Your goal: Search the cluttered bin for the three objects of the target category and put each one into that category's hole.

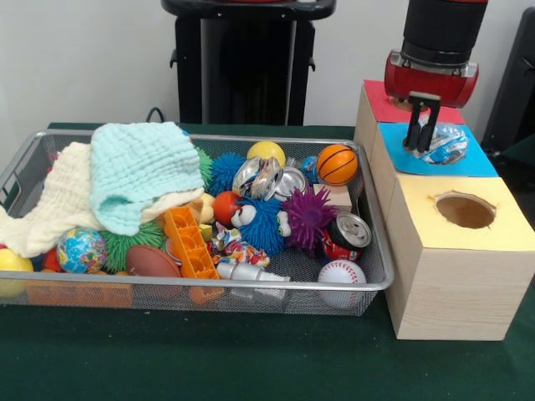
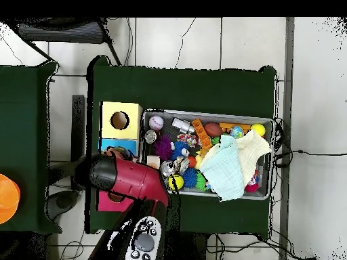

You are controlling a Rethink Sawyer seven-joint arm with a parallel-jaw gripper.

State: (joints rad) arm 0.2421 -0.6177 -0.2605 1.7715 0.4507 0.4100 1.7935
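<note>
My gripper [image 1: 423,144] hangs over the blue-topped box [image 1: 476,160] at the right, with its fingers converging onto a crushed clear plastic bottle [image 1: 447,144] that rests at that box's hole. The gripper appears shut on the bottle's edge. In the wire bin [image 1: 380,271] lie cans: crushed shiny ones [image 1: 267,177] at the back, a red can [image 1: 344,234] near the right wall and a silver one [image 1: 242,271] at the front. In the overhead view the red arm [image 2: 129,176] covers the gripper and most of the blue box [image 2: 112,144].
A yellow-topped box with a round hole [image 1: 466,210] stands nearest the camera, and a red-topped box [image 1: 386,109] is behind the blue one. The bin also holds a mint cloth [image 1: 142,175], a cream cloth [image 1: 58,205], a basketball [image 1: 337,164], a baseball [image 1: 341,272] and spiky balls [image 1: 308,215].
</note>
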